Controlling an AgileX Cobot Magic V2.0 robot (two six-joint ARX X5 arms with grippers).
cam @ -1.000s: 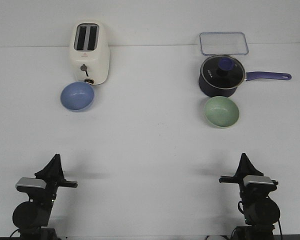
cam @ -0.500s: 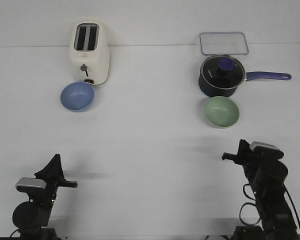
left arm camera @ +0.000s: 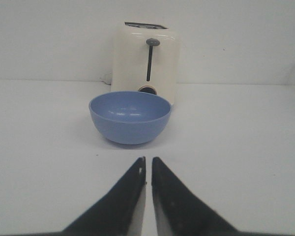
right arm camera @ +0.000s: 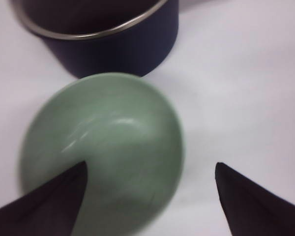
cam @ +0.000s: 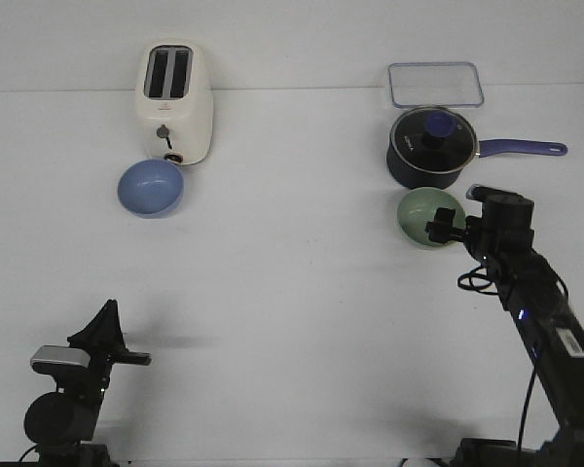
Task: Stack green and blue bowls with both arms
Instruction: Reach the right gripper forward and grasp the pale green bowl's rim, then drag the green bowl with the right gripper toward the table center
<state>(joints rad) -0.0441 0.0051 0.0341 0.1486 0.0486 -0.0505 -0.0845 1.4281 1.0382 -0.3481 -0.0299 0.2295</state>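
Right gripper [right arm camera: 152,172] spread, hiding green bowl [cam: 423,214] rim edge.

bowls: 2, blue bowl [cam: 150,187] + green bowl [cam: 424,215] | toaster [cam: 175,102]: 1 | saucepan [cam: 433,146]: 1 | clear container [cam: 435,84]: 1 | arms: 2, left arm [cam: 73,389] + right arm [cam: 530,302]

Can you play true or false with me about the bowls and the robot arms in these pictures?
1. The blue bowl sits just in front of the toaster. True.
2. The right gripper is wide open, with one finger over the green bowl. True.
3. The left gripper is holding the blue bowl. False: it is shut on nothing, well short of the bowl.
4. The green bowl is stacked inside the blue bowl. False: they sit far apart on the table.
5. The saucepan has no lid. False: a glass lid covers it.
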